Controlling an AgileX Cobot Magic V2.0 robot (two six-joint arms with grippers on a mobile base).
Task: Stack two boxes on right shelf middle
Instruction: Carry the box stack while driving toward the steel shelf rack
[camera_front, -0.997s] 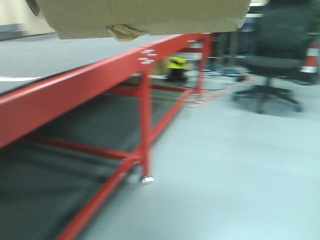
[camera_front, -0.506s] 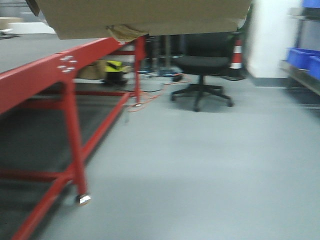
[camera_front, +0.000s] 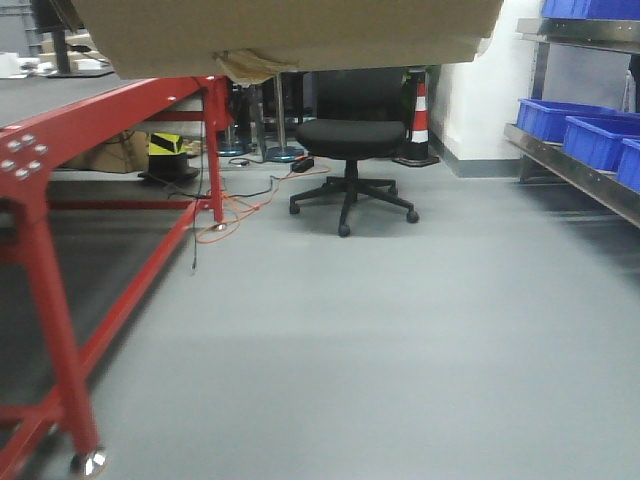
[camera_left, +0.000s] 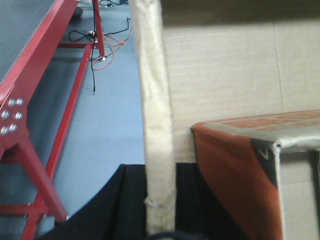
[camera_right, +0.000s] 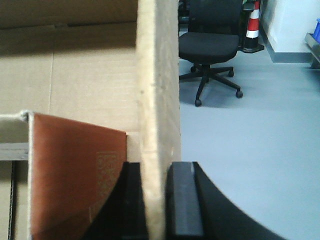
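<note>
— What sort of place is this?
— A workshop or warehouse: a bare smooth grey floor (camera_front: 420, 340), a long red steel-framed workbench (camera_front: 110, 108), and blue plastic bins (camera_front: 555, 118) lined along a stainless steel shelf (camera_front: 575, 173).
— Anything else?
— A red-and-white traffic cone (camera_front: 420, 115) by the wall, and orange cables (camera_front: 235, 212) trailing near a black swivel office chair (camera_front: 350, 135).

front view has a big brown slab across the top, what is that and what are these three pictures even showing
This is a wheeled robot with two arms. The front view looks ahead from its body: the brown slab is the underside of a cardboard box it carries. Beyond are a red table, an office chair and, on the right, a steel shelf with blue bins. The other two pictures come from cameras on the wrists. The left claw and the right claw each pinch a side wall of that box. Inside sits an orange object; I cannot tell what.
</note>
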